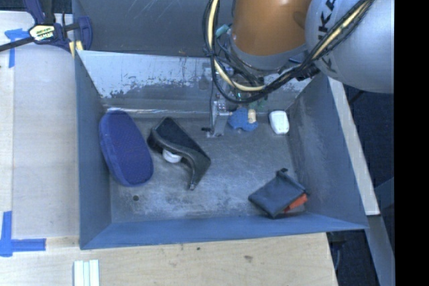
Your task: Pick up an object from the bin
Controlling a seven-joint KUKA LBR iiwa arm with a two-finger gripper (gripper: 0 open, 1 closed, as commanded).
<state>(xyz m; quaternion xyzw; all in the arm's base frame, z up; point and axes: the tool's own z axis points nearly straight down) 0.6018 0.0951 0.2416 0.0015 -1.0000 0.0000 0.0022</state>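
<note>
Camera view is showing me five loose things lying in the grey metal bin [134,70], one of each kind. I am taking the black curved plastic piece [181,144], with a white spot under its bend, as my landmark; it is lying near the middle of the floor. One blue oval padded case [125,147] is lying just left of the black piece, and I cannot tell whether they are touching. One small blue lump [238,120] with a yellow bit on its side is sitting up and to the right of the black piece, toward the back wall. One small white rounded block [279,122] is sitting further right of the black piece, past the lump. One dark folded pouch [273,196] with an orange-red patch is lying down and to the right of the black piece, well apart from it.

The gripper [216,128] is hanging below the arm's orange cover [275,3], between the black piece's upper end and the small blue lump, near both. I am not able to tell whether the pincer is spread or pressed together.
</note>
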